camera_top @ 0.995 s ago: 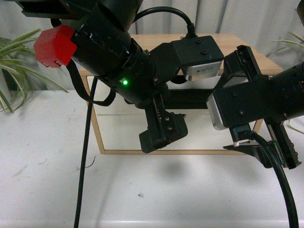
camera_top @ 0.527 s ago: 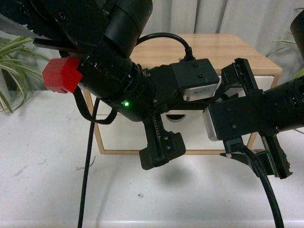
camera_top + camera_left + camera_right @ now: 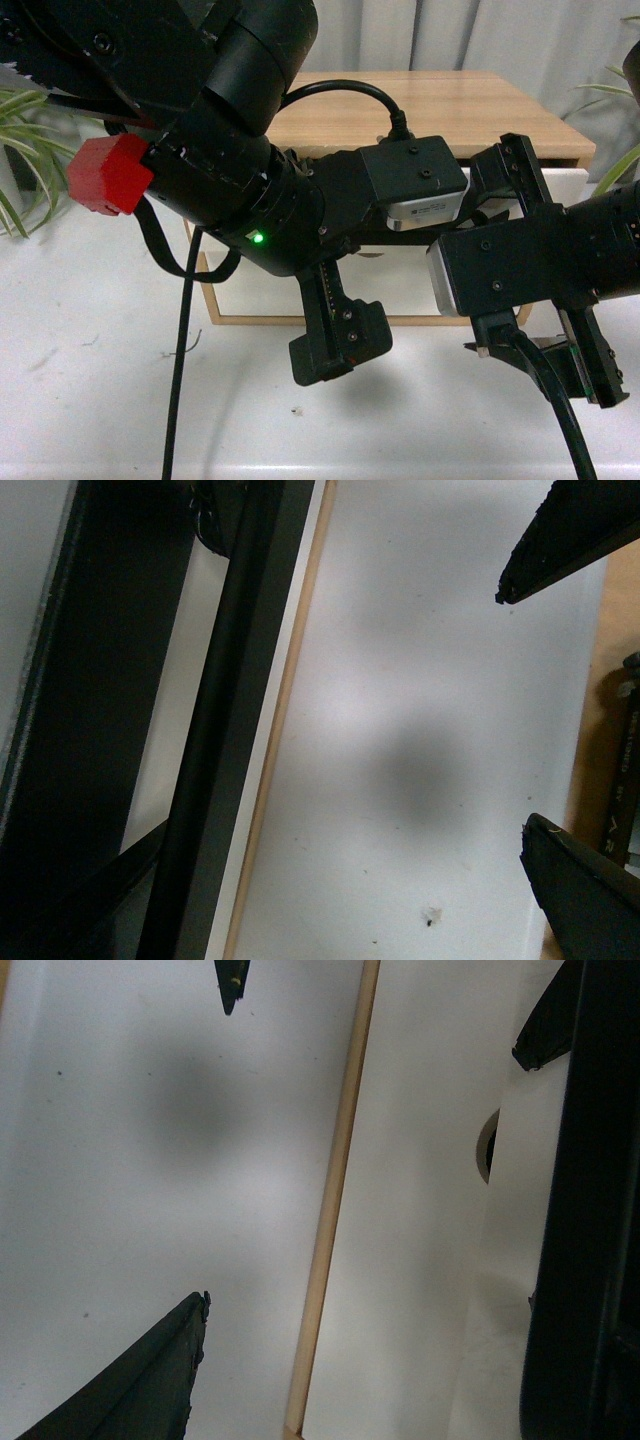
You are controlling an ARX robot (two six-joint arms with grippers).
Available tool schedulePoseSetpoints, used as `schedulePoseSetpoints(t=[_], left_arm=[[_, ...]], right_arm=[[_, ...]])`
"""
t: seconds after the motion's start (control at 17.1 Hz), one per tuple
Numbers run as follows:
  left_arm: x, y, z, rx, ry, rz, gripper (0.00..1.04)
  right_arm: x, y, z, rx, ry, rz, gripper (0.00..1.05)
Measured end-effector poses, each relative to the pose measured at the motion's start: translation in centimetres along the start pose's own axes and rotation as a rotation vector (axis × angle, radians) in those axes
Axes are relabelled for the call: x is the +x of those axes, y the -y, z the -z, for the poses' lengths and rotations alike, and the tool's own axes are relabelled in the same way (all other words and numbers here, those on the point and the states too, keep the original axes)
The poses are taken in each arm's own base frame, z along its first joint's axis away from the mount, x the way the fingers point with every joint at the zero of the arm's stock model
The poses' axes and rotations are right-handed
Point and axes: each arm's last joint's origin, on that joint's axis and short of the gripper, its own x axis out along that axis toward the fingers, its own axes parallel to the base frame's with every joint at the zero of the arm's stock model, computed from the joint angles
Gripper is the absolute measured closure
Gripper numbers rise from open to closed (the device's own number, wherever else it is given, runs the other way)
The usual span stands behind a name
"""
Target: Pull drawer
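Observation:
The drawer (image 3: 566,186) is white-fronted and sits in a light wood cabinet (image 3: 450,105); both arms cover most of it. A black part of my arm runs past the cabinet's wooden bottom edge (image 3: 285,710) in the left wrist view. In the right wrist view a black part of my arm partly covers the drawer's round finger hole. My left gripper (image 3: 338,350) hangs open over the white table, in front of the cabinet. My right gripper (image 3: 548,358) is open too, low at the cabinet's right corner. Nothing lies between the left fingers (image 3: 585,890) or the right fingers (image 3: 140,1380).
The white table (image 3: 100,400) spreads in front of the cabinet, with a small dark speck (image 3: 293,410). A black cable (image 3: 178,360) hangs from the left arm, which carries a red block (image 3: 105,175). Plants stand at the far left (image 3: 30,110) and far right (image 3: 612,85).
Both grippers have sunk lower and come nearer the table's front, away from the cabinet face. More of the cabinet's top shows now.

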Motion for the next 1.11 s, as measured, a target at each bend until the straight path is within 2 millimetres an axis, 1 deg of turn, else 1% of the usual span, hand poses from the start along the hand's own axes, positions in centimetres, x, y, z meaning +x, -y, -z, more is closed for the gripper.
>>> schedulePoseSetpoints(t=[0.23, 0.53, 0.7, 0.94, 1.11], left_arm=[[-0.6, 1.6, 0.0, -0.024, 0.023, 0.013, 0.07], [-1.7, 3.5, 0.6, -0.038, 0.047, 0.015, 0.07], [-2.5, 5.4, 0.8, -0.037, 0.059, 0.027, 0.07], [-3.2, 7.4, 1.1, -0.04, 0.075, 0.035, 0.07], [-3.4, 8.0, 1.2, -0.043, 0.084, 0.035, 0.07]], right_arm=[[-0.8, -1.5, -0.8, 0.012, 0.005, 0.0, 0.06], [-1.8, -3.5, -2.1, 0.025, 0.021, 0.014, 0.06], [-2.5, -5.1, -3.0, 0.023, 0.033, 0.015, 0.06], [-3.6, -6.9, -3.8, 0.025, 0.045, 0.008, 0.06], [-3.8, -7.4, -4.1, 0.024, 0.052, 0.009, 0.06]])
